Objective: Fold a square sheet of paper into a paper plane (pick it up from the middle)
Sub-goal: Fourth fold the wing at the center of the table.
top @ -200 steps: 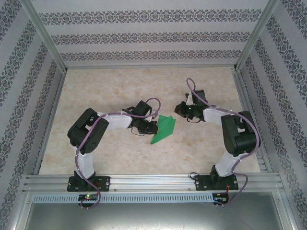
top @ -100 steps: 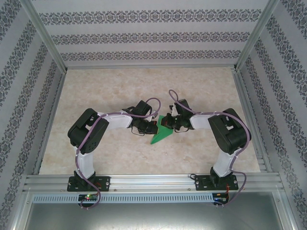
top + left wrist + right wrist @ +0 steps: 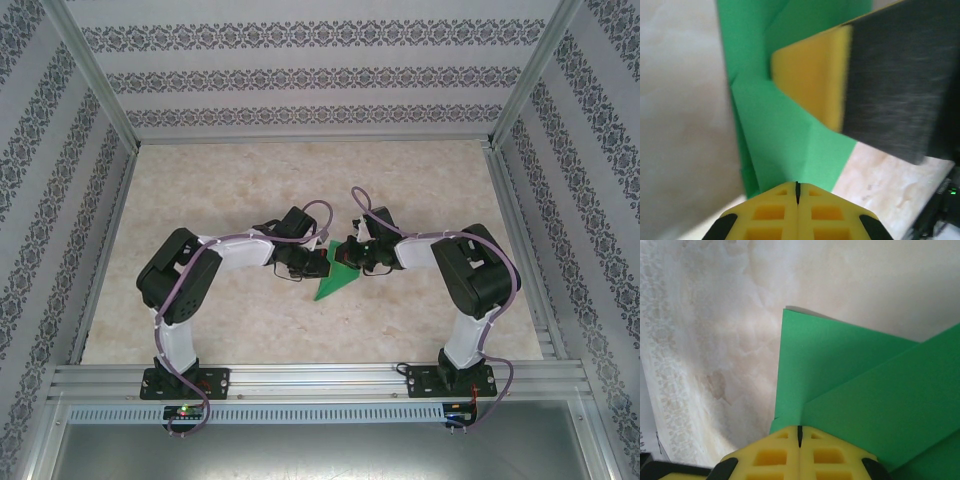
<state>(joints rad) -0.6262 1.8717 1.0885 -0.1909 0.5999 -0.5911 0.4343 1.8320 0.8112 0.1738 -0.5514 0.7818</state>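
We see the folded green paper sheet point(image 3: 335, 281) at the centre of the top view, between the two arms' tips, its narrow point aimed lower left over the marbled desk point(image 3: 240, 335). At the bottom of the left wrist view, the left gripper point(image 3: 796, 192) has its jaws clenched on the sheet's edge. The right gripper point(image 3: 800, 435) grips the sheet likewise, jaws pressed together at the bottom of its own view.

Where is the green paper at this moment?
In the top view, the green paper is near the middle of the table, between the left gripper and the right gripper. Both are shut on its far end.
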